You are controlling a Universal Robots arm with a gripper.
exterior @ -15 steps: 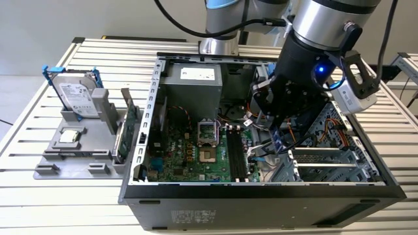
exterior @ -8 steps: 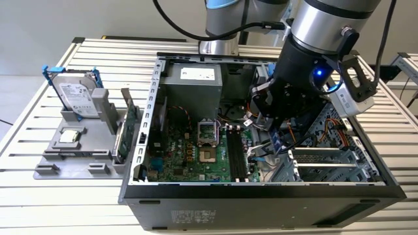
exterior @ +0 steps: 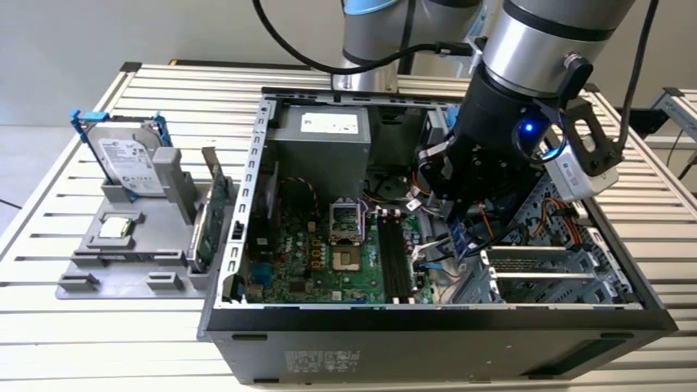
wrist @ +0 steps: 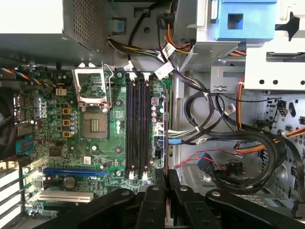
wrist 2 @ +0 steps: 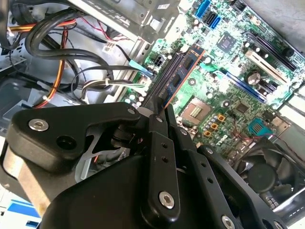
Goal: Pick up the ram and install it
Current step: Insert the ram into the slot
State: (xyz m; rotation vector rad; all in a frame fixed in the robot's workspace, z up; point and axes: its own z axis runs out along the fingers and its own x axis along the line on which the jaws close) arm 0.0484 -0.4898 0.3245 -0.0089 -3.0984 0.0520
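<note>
Ram (wrist 2: 183, 71) clamped in gripper (wrist 2: 163, 112), near mobo slots (wrist: 136, 129).

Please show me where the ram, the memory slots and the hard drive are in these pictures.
ram (wrist 2: 182, 71): second wrist view, on the chip side of the stick.
memory slots (wrist: 130, 129): first wrist view, middle of one black slot.
hard drive (exterior: 122, 159): exterior view, on its silver face.

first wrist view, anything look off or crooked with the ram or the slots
Nothing looks damaged. The ram sits edge-on in the gripper, running parallel to the empty memory slots, not askew. The one thing to note is that it hangs beside them, towards the cables, not above a slot.
</note>
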